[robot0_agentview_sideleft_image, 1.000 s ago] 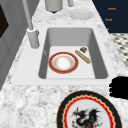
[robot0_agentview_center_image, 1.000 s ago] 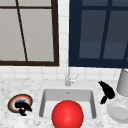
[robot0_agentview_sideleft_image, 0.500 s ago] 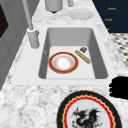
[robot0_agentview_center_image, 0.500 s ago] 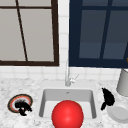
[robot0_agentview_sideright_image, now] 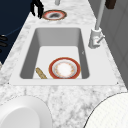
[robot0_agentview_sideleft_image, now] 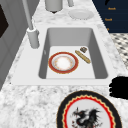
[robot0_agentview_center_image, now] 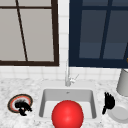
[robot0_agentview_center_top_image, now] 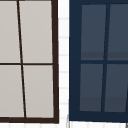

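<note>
Only the right hand has moved since earlier: left hand [robot0_agentview_center_image: 22, 107] curled over dragon plate [robot0_agentview_center_image: 13, 102], holding nothing; right hand [robot0_agentview_center_image: 108, 102], fingers straight, at white plate [robot0_agentview_center_image: 120, 114] rim beside sink [robot0_agentview_center_image: 68, 93].

Basin [robot0_agentview_sideleft_image: 98, 57] open from above; faucet [robot0_agentview_sideleft_image: 31, 30] blocks its rear rim; red-rimmed plate [robot0_agentview_sideleft_image: 63, 62] and brush [robot0_agentview_sideleft_image: 82, 56] occupy the floor.

Even, flat light is filling the kitchen.
Nothing is casting strong shadows or glare; the dark window [robot0_agentview_center_image: 100, 32] is staying dim.
</note>
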You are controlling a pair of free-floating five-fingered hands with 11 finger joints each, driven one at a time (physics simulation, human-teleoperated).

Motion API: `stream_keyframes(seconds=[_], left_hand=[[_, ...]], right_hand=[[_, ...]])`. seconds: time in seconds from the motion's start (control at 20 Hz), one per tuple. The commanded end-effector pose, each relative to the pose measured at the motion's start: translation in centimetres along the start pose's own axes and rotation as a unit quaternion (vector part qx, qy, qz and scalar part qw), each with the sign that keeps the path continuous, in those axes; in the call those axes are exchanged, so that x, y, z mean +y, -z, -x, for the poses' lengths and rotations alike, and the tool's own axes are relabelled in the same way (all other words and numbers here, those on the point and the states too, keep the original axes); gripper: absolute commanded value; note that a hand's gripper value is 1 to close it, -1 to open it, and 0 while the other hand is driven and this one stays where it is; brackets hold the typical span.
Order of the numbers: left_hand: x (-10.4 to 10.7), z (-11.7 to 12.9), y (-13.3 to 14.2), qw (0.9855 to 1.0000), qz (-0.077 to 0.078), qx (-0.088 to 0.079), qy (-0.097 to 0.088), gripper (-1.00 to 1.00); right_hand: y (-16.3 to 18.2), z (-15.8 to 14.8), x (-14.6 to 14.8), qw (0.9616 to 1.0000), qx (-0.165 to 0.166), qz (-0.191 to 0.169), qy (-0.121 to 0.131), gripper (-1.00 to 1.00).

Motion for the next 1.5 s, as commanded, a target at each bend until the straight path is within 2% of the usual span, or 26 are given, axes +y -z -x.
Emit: stream_keyframes(seconds=[0.0, 0.3, 0.45, 0.75, 0.9, 1.0, 1.2, 1.35, 1.45], left_hand=[[0.0, 0.0, 0.0, 1.0000, 0.000, 0.000, 0.000, 0.00], [0.0, 0.0, 0.0, 1.0000, 0.000, 0.000, 0.000, 0.00], [0.0, 0.0, 0.0, 1.0000, 0.000, 0.000, 0.000, 0.00], [0.0, 0.0, 0.0, 1.0000, 0.000, 0.000, 0.000, 0.00], [0.0, 0.0, 0.0, 1.0000, 0.000, 0.000, 0.000, 0.00], [0.0, 0.0, 0.0, 1.0000, 0.000, 0.000, 0.000, 0.00], [0.0, 0.0, 0.0, 1.0000, 0.000, 0.000, 0.000, 0.00], [0.0, 0.0, 0.0, 1.0000, 0.000, 0.000, 0.000, 0.00], [0.0, 0.0, 0.0, 1.0000, 0.000, 0.000, 0.000, 0.00]], right_hand=[[-0.1, -0.4, 0.1, 0.9977, 0.015, -0.004, -0.066, -1.00], [-1.6, -1.4, 0.7, 0.9926, 0.019, -0.026, -0.117, -1.00], [-3.5, -2.2, 1.5, 0.9902, 0.016, -0.007, -0.139, -1.00], [-8.0, -3.7, 3.4, 0.9846, 0.009, -0.002, -0.174, -1.00], [-9.8, -4.5, 6.0, 0.9867, -0.001, 0.015, -0.162, -1.00], [-10.8, -4.2, 7.5, 0.9865, -0.007, 0.023, -0.162, -1.00], [-12.7, -3.4, 10.5, 0.9893, -0.028, 0.022, -0.142, -1.00], [-14.0, -2.4, 12.6, 0.9887, -0.050, 0.019, -0.140, -1.00], [-13.7, -1.2, 14.0, 0.9874, -0.070, 0.006, -0.142, -1.00]])
